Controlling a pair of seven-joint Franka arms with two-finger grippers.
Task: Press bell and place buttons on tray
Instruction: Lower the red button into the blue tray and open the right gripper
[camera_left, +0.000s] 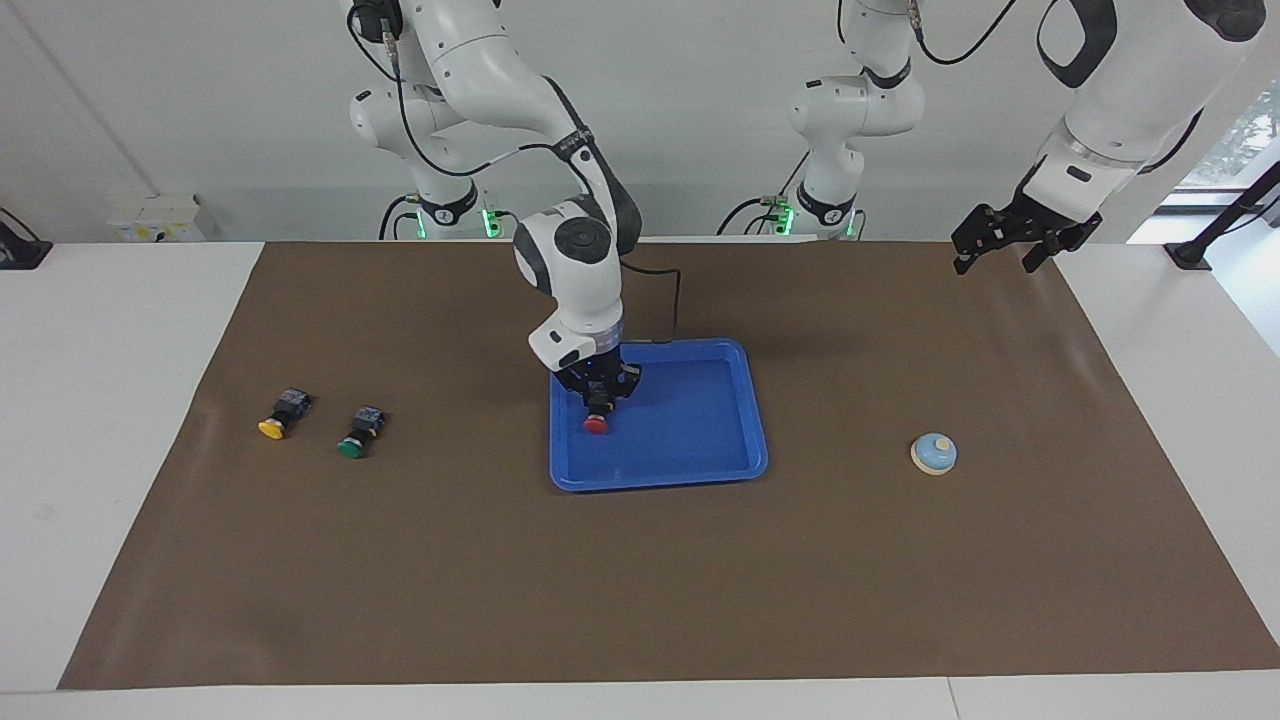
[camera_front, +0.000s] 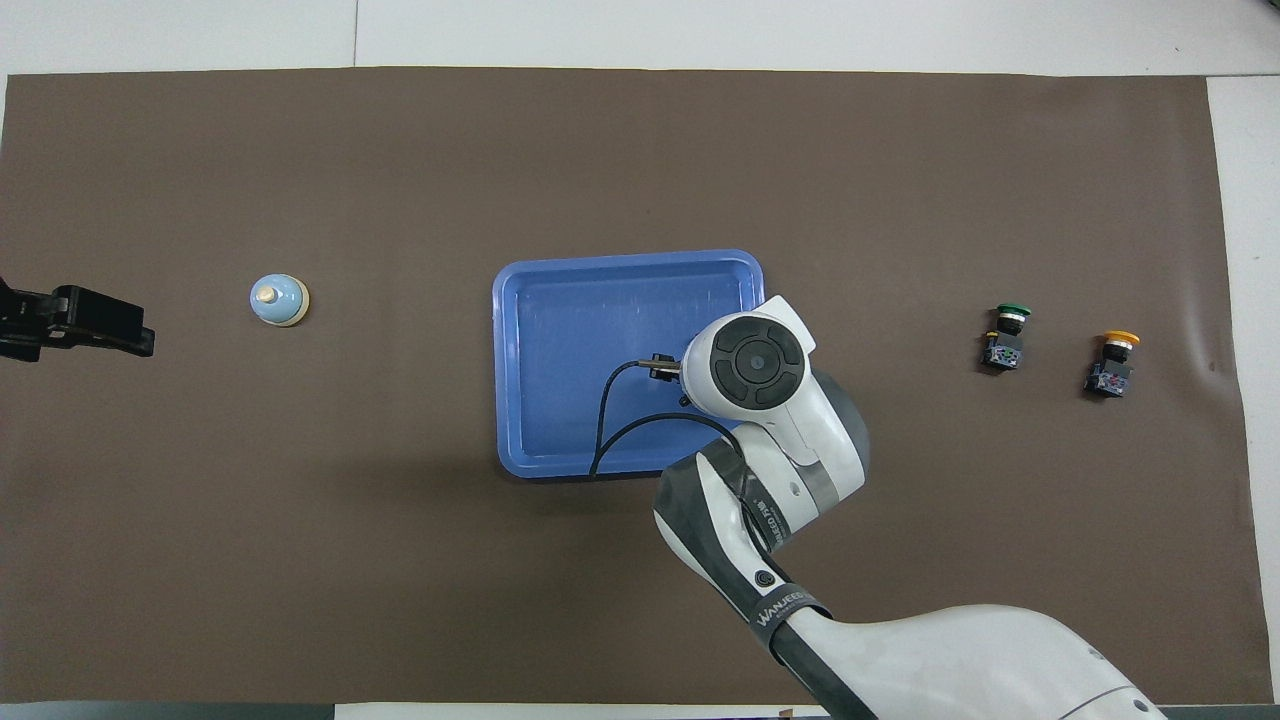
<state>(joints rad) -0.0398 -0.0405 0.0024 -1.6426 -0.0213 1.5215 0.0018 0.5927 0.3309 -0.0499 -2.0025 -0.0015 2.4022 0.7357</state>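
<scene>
Right pincer (camera_left: 598, 398) w/ red button (camera_left: 595, 425) on tray (camera_left: 700, 470)

One camera sits high across the table (camera_left: 120, 400) and looks back at the robots. The other hangs high over the robots' end and looks steeply down. Both stay far off, and both see the brown mat (camera_left: 700, 580) (camera_front: 640, 160).

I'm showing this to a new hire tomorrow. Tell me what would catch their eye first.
The right gripper stands low in the bright blue tray mid-mat, a red-capped button at its tip, cap pointing away from the robots. The yellow button and green button lie side by side on the mat toward the right arm's end. The pale blue bell sits alone toward the left arm's end, where the left gripper waits.
</scene>
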